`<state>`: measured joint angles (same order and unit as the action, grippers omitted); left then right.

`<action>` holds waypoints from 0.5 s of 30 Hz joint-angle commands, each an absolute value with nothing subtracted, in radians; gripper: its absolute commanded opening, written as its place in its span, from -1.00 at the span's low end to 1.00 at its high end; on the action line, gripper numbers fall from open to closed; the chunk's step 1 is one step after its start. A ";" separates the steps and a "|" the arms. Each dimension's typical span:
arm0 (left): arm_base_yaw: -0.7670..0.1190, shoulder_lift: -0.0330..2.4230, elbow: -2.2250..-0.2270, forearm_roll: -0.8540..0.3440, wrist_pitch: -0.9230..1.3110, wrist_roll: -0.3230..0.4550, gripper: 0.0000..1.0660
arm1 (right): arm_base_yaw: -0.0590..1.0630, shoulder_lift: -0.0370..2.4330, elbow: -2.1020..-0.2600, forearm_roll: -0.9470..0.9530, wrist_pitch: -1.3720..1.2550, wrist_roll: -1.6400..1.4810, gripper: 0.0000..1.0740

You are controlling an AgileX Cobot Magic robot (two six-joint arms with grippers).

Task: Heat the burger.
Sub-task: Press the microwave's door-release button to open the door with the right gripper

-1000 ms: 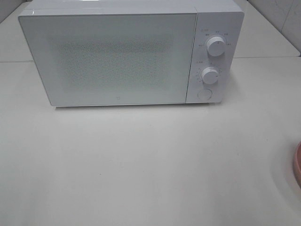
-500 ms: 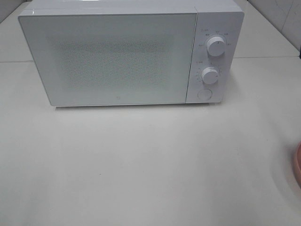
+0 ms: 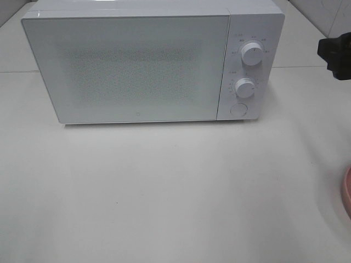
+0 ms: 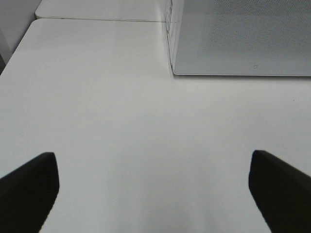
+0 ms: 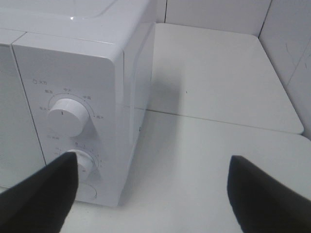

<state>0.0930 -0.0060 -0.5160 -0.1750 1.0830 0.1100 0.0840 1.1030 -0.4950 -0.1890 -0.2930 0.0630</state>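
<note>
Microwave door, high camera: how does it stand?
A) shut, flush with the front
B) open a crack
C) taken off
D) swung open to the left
A: the microwave door lies flush beside the control panel, with no gap showing along its edge.

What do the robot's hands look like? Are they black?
Yes. The left gripper and the right gripper each have two plain black fingers. They are broad and wedge-shaped, with no markings or cables showing.
</note>
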 commanded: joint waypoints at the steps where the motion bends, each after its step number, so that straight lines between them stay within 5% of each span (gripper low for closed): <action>1: 0.096 -0.019 -0.515 -0.176 1.069 0.102 0.83 | 0.084 1.159 -0.447 -0.184 -0.487 -0.012 0.42; 8: 0.096 -0.019 -0.515 -0.176 1.069 0.102 0.83 | 0.085 1.232 -0.402 0.000 -0.659 -0.193 0.42; 15: 0.096 -0.019 -0.515 -0.176 1.069 0.102 0.83 | 0.216 1.305 -0.358 0.282 -0.856 -0.438 0.42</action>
<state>0.0930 -0.0060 -0.5160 -0.1740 1.0830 0.1100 0.1910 1.2990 -0.3630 0.2310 -0.8060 -0.3810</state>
